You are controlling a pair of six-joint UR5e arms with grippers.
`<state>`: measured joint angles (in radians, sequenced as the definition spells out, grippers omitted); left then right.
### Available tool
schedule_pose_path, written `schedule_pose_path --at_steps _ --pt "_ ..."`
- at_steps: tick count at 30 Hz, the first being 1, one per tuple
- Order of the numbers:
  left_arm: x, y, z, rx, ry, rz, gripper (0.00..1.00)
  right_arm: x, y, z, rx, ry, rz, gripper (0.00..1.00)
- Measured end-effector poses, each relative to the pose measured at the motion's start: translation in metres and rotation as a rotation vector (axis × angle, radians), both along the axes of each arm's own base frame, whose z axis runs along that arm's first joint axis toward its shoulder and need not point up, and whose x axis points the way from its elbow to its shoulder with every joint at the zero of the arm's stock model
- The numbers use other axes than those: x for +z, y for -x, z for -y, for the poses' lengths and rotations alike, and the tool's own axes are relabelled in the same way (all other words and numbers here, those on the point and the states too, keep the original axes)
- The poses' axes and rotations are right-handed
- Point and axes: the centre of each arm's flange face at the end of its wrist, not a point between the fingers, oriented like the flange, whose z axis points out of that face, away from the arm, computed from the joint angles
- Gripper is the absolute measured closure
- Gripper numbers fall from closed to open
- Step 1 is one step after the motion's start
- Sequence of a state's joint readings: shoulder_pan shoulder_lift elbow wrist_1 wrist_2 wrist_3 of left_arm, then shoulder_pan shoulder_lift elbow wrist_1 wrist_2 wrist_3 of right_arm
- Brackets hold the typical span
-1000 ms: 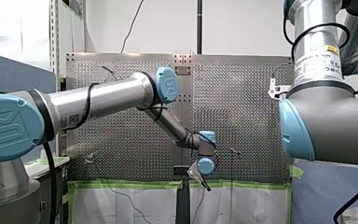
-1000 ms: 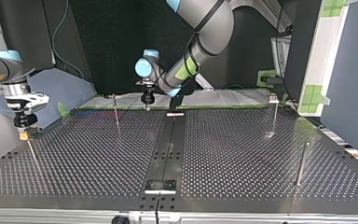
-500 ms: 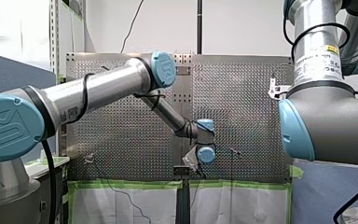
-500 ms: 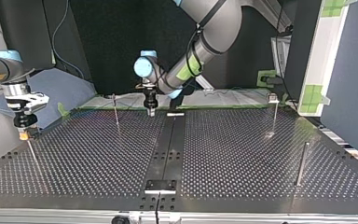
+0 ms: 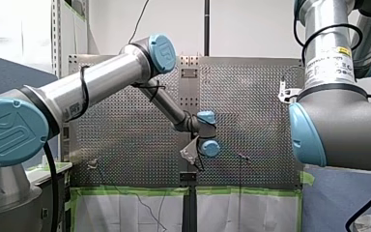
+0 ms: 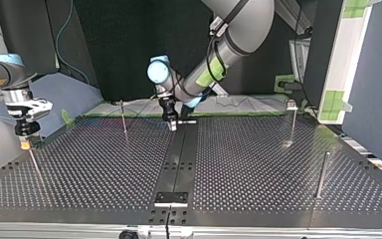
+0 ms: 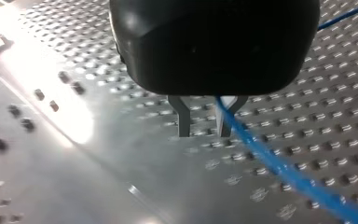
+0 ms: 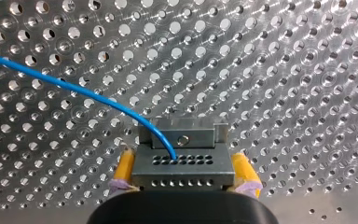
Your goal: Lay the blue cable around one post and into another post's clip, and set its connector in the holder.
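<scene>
A blue cable (image 7: pixel 279 170) passes between the two metal fingers of my black left gripper (image 7: pixel 204 125), lying against one finger. The fingertips stand a little apart just above the perforated plate. In the top view my left gripper (image 6: pixel 171 123) hangs over the far end of the dark centre strip (image 6: pixel 179 159). My right gripper (image 8: pixel 182 161) is shut with its yellow pads (image 8: pixel 126 169) on a metal connector block (image 8: pixel 182 169), into which the cable (image 8: pixel 74 88) runs. At the top view's left my right gripper (image 6: pixel 26 135) is low over the table.
Thin posts stand on the table (image 6: pixel 258 164): one (image 6: pixel 123 118) beside my left gripper, one with a clip (image 6: pixel 293 119) at the far right of the top view, one (image 6: pixel 321 174) nearer. A small plate (image 6: pixel 171 198) sits at the strip's near end.
My left gripper has swung from beyond the table's far edge onto the far end of the centre strip, rightward in the top view. My right arm has not moved.
</scene>
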<state>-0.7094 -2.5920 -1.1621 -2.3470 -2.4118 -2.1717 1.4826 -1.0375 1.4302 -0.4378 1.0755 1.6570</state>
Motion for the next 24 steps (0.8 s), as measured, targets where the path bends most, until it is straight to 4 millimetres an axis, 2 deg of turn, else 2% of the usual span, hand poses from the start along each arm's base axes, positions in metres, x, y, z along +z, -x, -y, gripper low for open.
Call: schedule_pose_path --at_steps 9,10,18,24 --pt "-0.007 0.016 -0.025 0.087 -0.097 -0.072 0.64 0.0 0.0 0.0 0.0 0.002 0.0 0.2" --pt "-0.005 0.016 -0.026 0.095 -0.099 -0.074 0.61 0.0 0.0 0.0 0.0 0.002 0.0 0.2" --pt "0.027 0.009 -0.038 0.171 -0.086 -0.059 0.61 0.0 0.0 0.0 0.0 0.001 0.0 0.2" --pt "0.033 0.006 -0.046 0.222 -0.081 -0.063 0.61 -0.001 0.0 0.0 0.0 -0.001 0.0 0.2"
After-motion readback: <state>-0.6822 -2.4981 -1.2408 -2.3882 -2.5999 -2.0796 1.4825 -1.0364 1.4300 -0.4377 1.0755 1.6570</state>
